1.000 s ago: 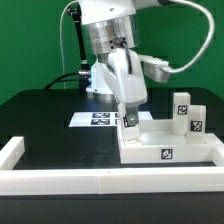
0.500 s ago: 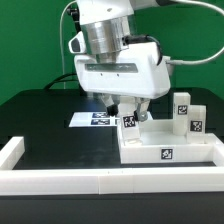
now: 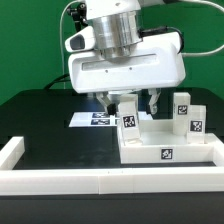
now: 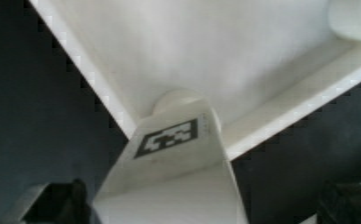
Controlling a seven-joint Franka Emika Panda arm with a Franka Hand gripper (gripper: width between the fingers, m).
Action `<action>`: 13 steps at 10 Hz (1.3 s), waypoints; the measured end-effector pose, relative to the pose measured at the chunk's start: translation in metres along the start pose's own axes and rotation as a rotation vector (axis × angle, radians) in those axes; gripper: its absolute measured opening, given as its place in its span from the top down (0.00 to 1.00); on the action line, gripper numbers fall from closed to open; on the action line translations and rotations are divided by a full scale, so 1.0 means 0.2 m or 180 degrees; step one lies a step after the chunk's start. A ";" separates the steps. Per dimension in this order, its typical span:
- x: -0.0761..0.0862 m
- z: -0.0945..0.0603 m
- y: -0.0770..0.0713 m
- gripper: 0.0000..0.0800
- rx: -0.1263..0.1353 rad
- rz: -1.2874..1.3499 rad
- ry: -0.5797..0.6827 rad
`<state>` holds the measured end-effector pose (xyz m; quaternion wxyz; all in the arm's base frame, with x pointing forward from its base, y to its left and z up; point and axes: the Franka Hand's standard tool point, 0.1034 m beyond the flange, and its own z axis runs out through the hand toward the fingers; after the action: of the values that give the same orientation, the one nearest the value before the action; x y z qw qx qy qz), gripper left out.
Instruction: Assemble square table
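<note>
The square table's white slab [image 3: 166, 150] lies at the exterior view's right with a tag on its front side. A white leg post [image 3: 129, 121] stands upright at its near left corner. My gripper [image 3: 132, 103] hangs above that corner, open wide, with one finger on each side of the post and a gap on both sides. In the wrist view the tagged post [image 4: 168, 137] runs between the dark fingers [image 4: 52, 204] over the slab's corner [image 4: 248, 60]; my gripper [image 4: 203, 206] holds nothing.
Two more tagged leg posts [image 3: 181, 106] [image 3: 197, 123] stand on the slab's right side. The marker board [image 3: 95, 118] lies flat behind the slab. A long low white wall [image 3: 90, 182] borders the front, with a short arm [image 3: 12, 148] at the left.
The hand has turned about its vertical axis from edge-on to broadside and risen a little, staying over the leg post. The post and slab have not moved.
</note>
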<state>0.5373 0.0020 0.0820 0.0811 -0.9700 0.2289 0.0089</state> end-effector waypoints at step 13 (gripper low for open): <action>-0.02 0.02 0.03 0.64 -0.0013 0.0046 -0.0022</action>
<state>0.5318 -0.0009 0.0780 0.0798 -0.9685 0.2356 0.0133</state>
